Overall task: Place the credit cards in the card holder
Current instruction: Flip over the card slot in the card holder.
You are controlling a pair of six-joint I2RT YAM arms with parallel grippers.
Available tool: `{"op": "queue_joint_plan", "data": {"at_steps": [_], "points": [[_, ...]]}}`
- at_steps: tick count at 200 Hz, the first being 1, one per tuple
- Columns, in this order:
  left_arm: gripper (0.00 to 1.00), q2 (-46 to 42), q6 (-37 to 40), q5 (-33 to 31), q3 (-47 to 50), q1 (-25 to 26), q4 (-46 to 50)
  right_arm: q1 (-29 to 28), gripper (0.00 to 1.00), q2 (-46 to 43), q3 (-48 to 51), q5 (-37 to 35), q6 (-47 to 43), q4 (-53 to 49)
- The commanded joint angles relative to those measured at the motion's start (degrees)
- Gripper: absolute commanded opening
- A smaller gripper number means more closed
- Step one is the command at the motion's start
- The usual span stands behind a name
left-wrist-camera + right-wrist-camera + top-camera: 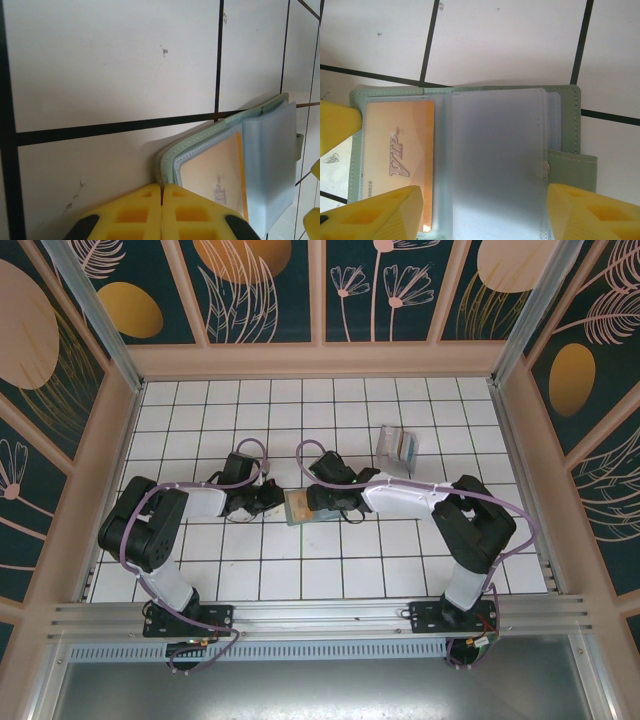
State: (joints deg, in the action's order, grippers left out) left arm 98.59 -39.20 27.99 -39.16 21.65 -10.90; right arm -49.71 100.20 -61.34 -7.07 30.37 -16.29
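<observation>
White tiled floor point(200, 570) inside a walled bay with floral panels. I find the card holder point(300, 508) lying open at mid-floor, between the two arms. One tan-orange credit card point(400, 145), marked VIP, sits in its left-hand sleeve; the clear sleeves beside it look empty. Left gripper point(161, 189) is clenched, fingers apparently pinching the holder's edge. Right gripper point(484, 200) is released — fingers spread wide above the clear sleeves. A clear plastic stand point(398, 448) stands well apart, farther back.

Matt, stitched sage-green card holder point(570, 115), cloudy soft-plastic sleeves point(495, 165), glossy tan-orange credit card point(400, 145), smooth tiles point(495, 40).
</observation>
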Motion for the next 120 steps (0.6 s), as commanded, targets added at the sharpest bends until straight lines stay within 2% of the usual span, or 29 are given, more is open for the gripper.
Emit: {"op": "queue_joint_plan", "data": {"at_steps": [1,120], "points": [[0.08,3.1,0.3,-1.7,0.0,0.9,3.0,0.0,0.67,0.0,0.8,-1.1,1.3,-1.5],[0.08,3.2,-0.1,-1.6,0.8,0.9,2.2,0.1,0.66,2.7,2.1,2.8,2.5,1.5]]}}
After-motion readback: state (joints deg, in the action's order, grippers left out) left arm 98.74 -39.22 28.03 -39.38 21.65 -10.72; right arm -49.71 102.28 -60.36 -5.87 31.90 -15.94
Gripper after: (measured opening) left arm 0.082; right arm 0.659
